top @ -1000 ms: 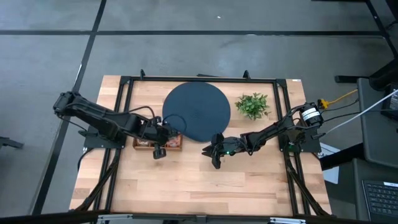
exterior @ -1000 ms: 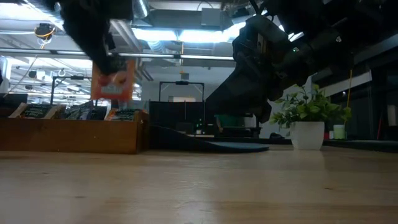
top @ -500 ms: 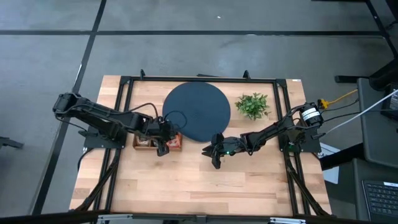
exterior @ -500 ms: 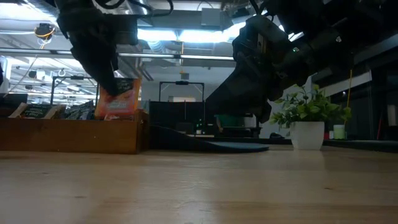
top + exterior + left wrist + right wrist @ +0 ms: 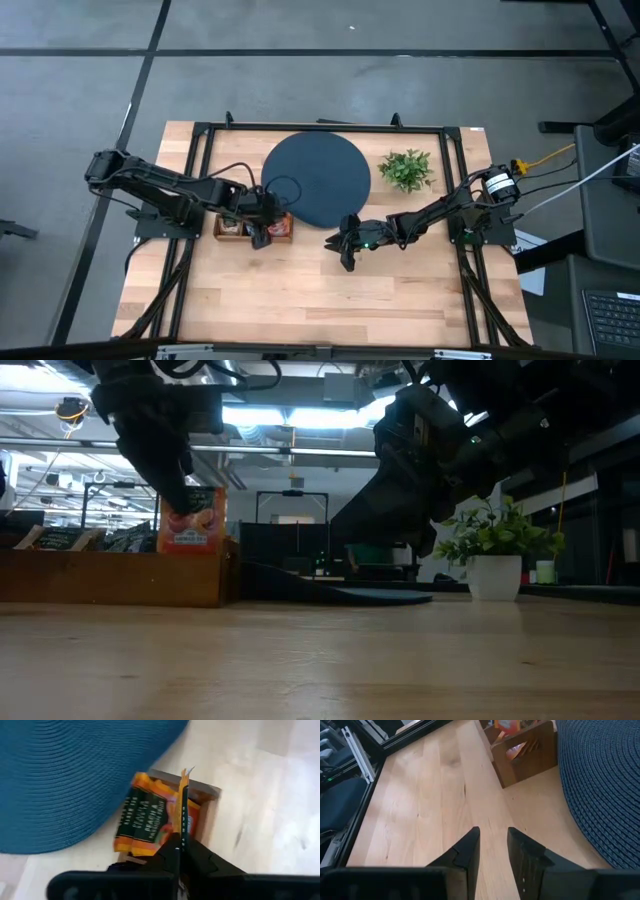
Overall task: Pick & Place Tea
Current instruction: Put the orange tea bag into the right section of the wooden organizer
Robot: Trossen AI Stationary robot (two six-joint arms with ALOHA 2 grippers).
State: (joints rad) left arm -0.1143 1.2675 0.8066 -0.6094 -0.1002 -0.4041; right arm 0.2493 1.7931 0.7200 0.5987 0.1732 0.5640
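Hidden: most sachets inside the shallow brown wooden box point(image 5: 120, 572) sit behind its front wall
Box contents: orange and dark tea sachets, count unclear
Left gripper point(image 5: 259, 232): pinched on an orange square tea sachet point(image 5: 192, 520), above the box's end nearest the round dark-blue woven mat point(image 5: 316, 180)
Right gripper point(image 5: 346, 256): fingers parted, holding nothing, over bare wood beside the mat

We see an orange peach tea sachet point(image 5: 183, 815) held upright, edge-on in the left end effector point(image 5: 179, 851), with more orange sachets point(image 5: 142, 817) lying just beyond its fingertips.
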